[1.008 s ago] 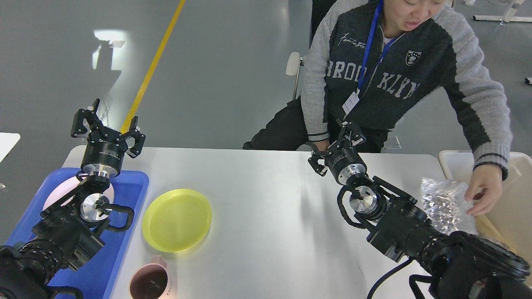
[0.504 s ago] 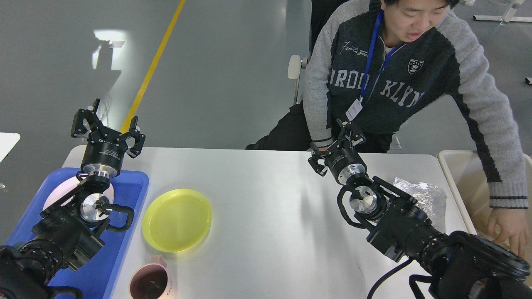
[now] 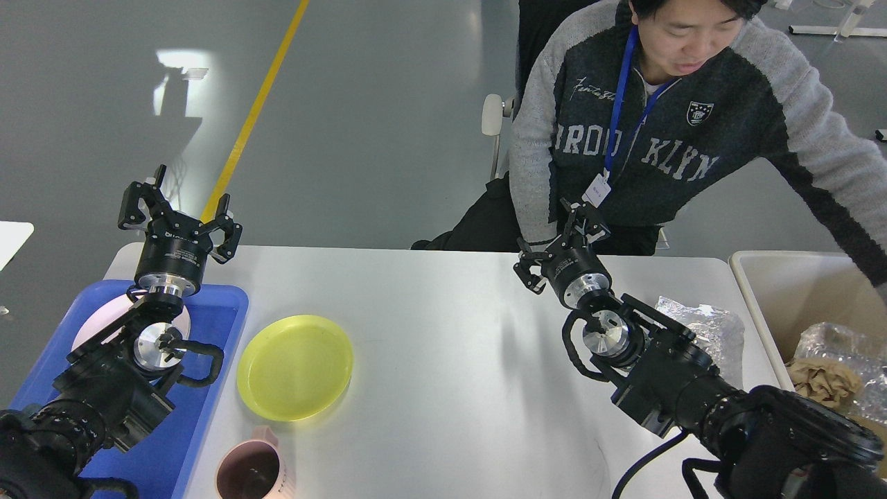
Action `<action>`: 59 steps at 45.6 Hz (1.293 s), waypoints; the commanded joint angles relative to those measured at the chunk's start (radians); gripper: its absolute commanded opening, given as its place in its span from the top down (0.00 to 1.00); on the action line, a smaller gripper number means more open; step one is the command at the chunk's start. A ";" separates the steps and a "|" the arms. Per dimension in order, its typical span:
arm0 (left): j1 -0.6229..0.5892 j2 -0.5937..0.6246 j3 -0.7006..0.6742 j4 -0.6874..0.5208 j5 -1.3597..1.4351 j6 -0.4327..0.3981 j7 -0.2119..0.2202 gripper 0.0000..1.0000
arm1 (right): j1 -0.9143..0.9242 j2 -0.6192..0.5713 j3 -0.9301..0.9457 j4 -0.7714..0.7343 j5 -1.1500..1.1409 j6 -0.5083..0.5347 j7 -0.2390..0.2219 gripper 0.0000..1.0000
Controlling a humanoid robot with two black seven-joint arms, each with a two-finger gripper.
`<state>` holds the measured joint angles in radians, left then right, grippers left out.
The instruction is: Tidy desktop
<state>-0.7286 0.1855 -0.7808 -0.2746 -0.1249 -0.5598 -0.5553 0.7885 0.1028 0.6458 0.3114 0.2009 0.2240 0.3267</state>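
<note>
White desktop (image 3: 443, 360) fills frame centre | on it: one yellow plate (image 3: 294, 367), one pink mug (image 3: 251, 473), one crinkled plastic bag (image 3: 707, 329) | left gripper (image 3: 181, 211) raised upper left, fingers spread, empty | right gripper (image 3: 561, 239) raised centre-right, fingers spread, empty

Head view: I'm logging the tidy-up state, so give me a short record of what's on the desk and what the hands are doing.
desk: white, mostly bare in the middle
yellow plate: on the desk, beside the blue tray
pink cup: near edge, below the plate
crumpled wrapper: right side of the desk
bin: right of the desk, holds rubbish
left hand: open, empty
right hand: open, empty
</note>
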 commanded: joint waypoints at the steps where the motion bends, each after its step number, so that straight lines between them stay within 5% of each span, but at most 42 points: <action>1: 0.000 0.000 0.000 0.000 0.001 0.000 0.000 0.03 | 0.000 0.000 0.000 0.000 0.000 0.000 0.000 0.00; 59: 0.000 0.000 0.000 0.000 0.001 0.000 0.000 0.03 | 0.000 0.000 0.000 0.000 0.000 0.000 0.000 0.00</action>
<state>-0.7286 0.1857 -0.7808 -0.2746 -0.1255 -0.5598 -0.5553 0.7885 0.1028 0.6458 0.3114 0.2010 0.2240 0.3267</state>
